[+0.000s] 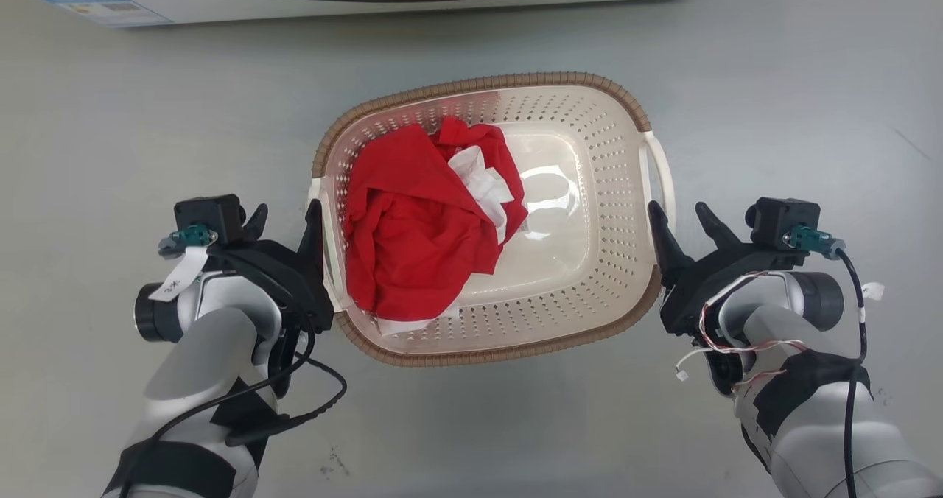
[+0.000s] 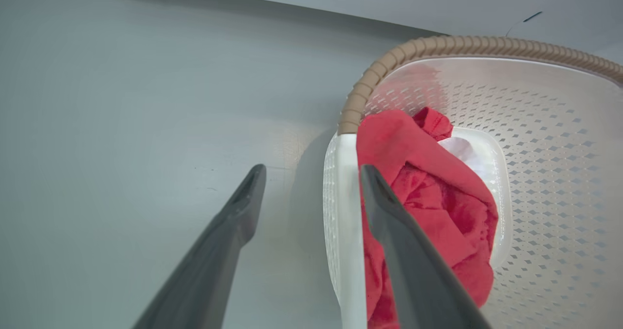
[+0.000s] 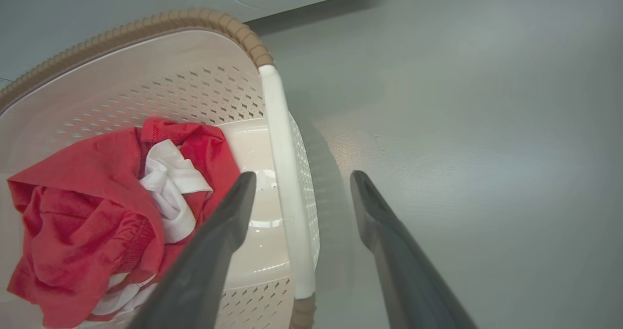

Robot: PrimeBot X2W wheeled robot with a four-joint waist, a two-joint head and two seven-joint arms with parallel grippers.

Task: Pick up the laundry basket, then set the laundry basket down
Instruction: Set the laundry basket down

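Laundry basket (image 1: 619, 188): stiff, light, I judge. Hold: white side handles (image 1: 659, 170). My left tool (image 1: 289, 207) and right tool (image 1: 676, 207) are spread astride them.

You get bright, even light: glare on the laundry basket (image 1: 549, 188) bottom, soft shadows on the floor (image 2: 121, 124), wrist views bowed.

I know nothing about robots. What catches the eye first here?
A bright red garment, bundled with a white cloth, fills the left half of the cream laundry basket on the grey floor. The left gripper and right gripper flank the basket, each open astride a white side handle.
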